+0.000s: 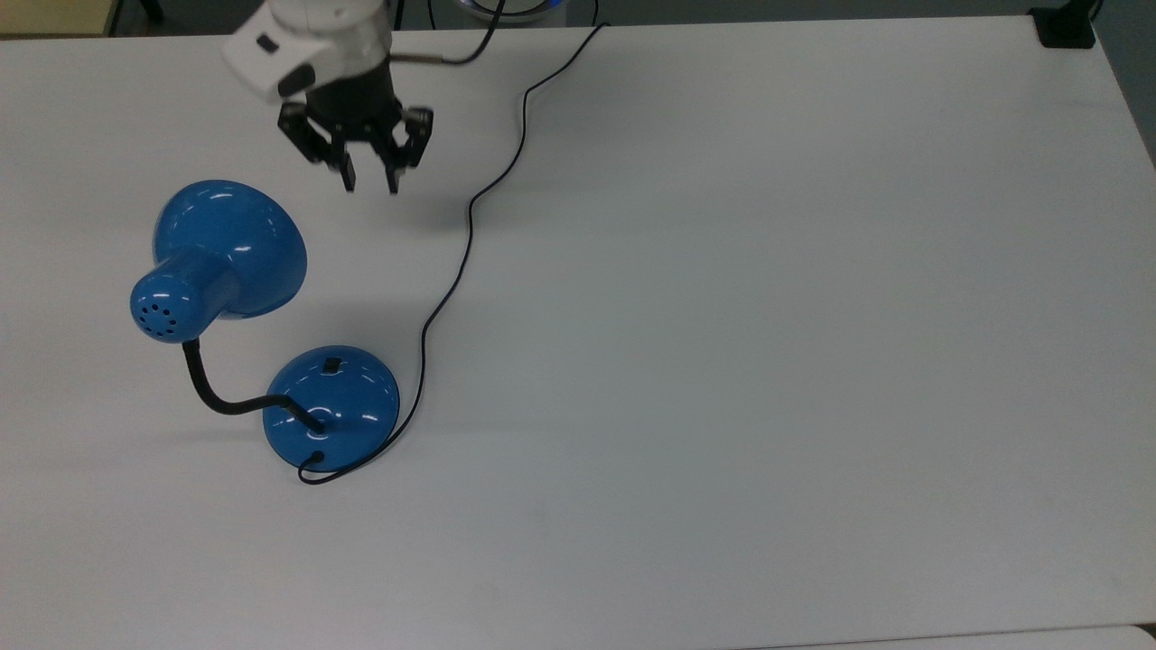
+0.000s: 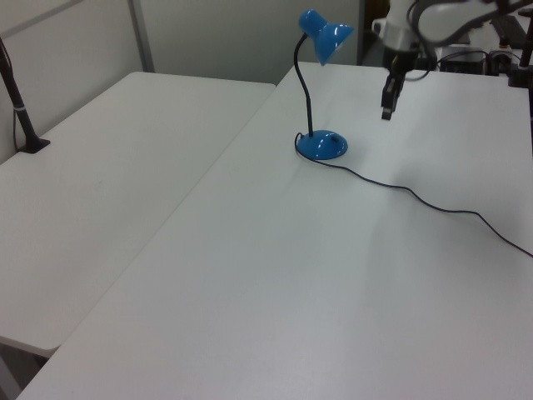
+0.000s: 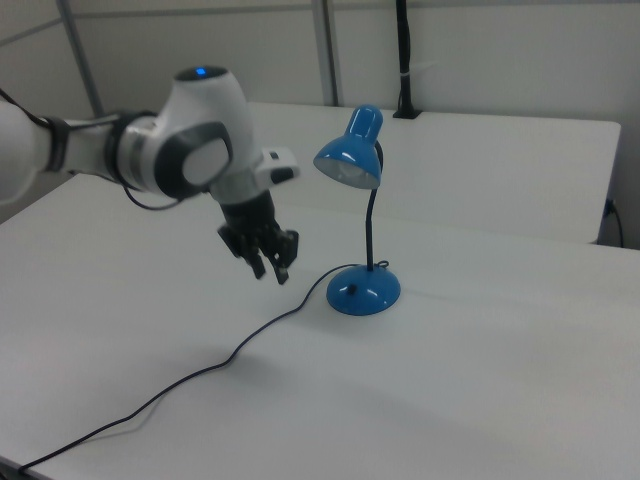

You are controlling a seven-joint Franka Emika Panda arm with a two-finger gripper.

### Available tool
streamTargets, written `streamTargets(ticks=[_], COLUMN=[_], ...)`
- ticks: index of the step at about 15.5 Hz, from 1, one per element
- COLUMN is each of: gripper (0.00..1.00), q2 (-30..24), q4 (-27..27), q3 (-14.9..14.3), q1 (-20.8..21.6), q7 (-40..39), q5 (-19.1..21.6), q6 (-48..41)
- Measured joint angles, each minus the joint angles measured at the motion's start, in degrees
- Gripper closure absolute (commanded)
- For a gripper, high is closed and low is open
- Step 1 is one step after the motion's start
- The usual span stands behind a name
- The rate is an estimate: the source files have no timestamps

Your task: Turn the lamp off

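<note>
On the table [image 1: 768, 316], reading the top view from its left, I have the lamp [image 1: 330, 408] standing upright: shade [image 1: 230, 239] out at the top view's left, gooseneck [image 1: 217, 397] curving down to the round base, and the small black switch [image 1: 332, 365] on the dome's upper side. The cord [image 1: 452, 284] leaves the base and runs up the top view's middle toward the far edge. My gripper [image 1: 370, 185] hangs in the air above the table, well apart from the base and clear of the shade, pointing down with its two fingers parted and nothing between them.

As for progress, I judge the switch press most likely done: in the right view the underside of the shade shows no glow and the table beneath it carries no bright pool. I cannot read the switch's position itself, so that is a judgement only. If it holds, nothing is left but parking the arm.

I can read no brand, label or writing on anything.
</note>
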Motion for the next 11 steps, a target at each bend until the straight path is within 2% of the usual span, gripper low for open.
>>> streamTargets(ticks=[2,6,11], gripper=[0.00,0.00,0.00], q2=[-2.8,-4.1,-3.6], q4=[2.5,12.8,17.3], q3=[1.0,2.6,2.6], q1=[0.5,1.4,1.4], q7=[1.3,5.5,5.7], q5=[0.0,1.0,2.4], q6=[-6.2,-20.8,-22.4])
